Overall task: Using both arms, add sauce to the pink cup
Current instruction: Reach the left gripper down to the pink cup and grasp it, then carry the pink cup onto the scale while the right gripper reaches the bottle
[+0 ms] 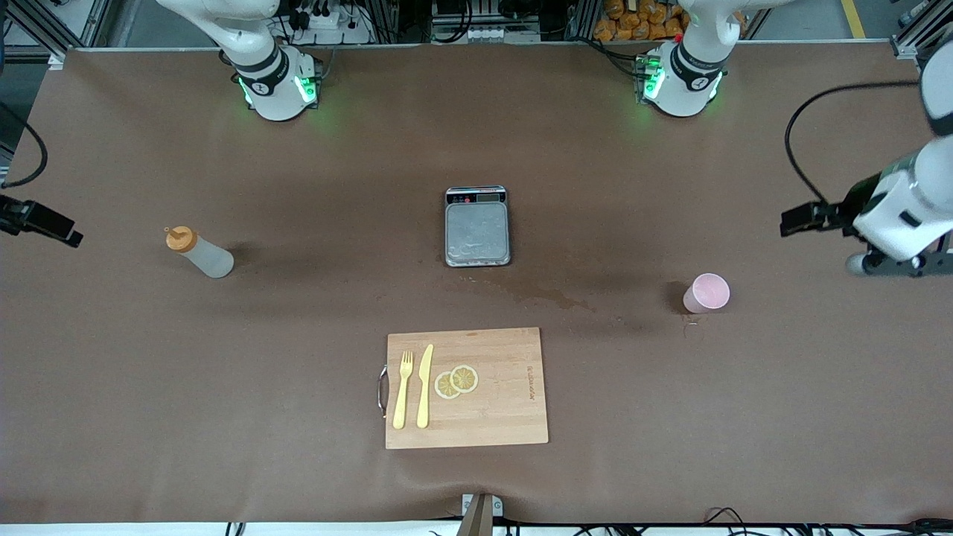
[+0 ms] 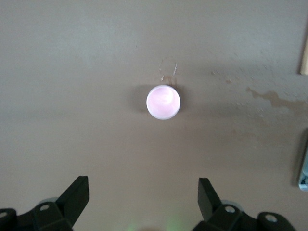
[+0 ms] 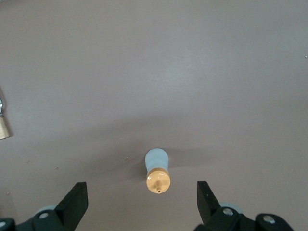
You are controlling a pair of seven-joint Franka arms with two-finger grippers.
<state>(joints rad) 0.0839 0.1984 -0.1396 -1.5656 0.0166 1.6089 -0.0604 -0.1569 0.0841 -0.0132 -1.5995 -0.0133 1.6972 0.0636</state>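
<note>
Two arms are raised at the ends of the table, each with its gripper up in the air and holding nothing.

Left gripper: the fingers stand wide apart in the left wrist view. The pink cup shows in that view between the lines of the two fingers but well clear of their tips, seen from above with its mouth open upward. In the front view the left arm's hand hangs at the left arm's end of the table, and the pink cup stands upright on the brown table cover near it, apart from it. A small dried ring mark lies just beside the cup.

Right gripper: the fingers likewise stand wide apart. The sauce shows in the right wrist view between the lines of the fingers, its orange cap toward the camera, not touched by either finger. In the front view only a black part of the right arm's hand shows at the picture's edge. The sauce stands on the table toward the right arm's end, well apart from the cup.

Between bottle and cup, at mid-table, sits a steel scale. A wooden cutting board lies nearer the front camera than the scale and carries a fork, a knife and two lemon slices. A stain marks the cover between scale and board.
</note>
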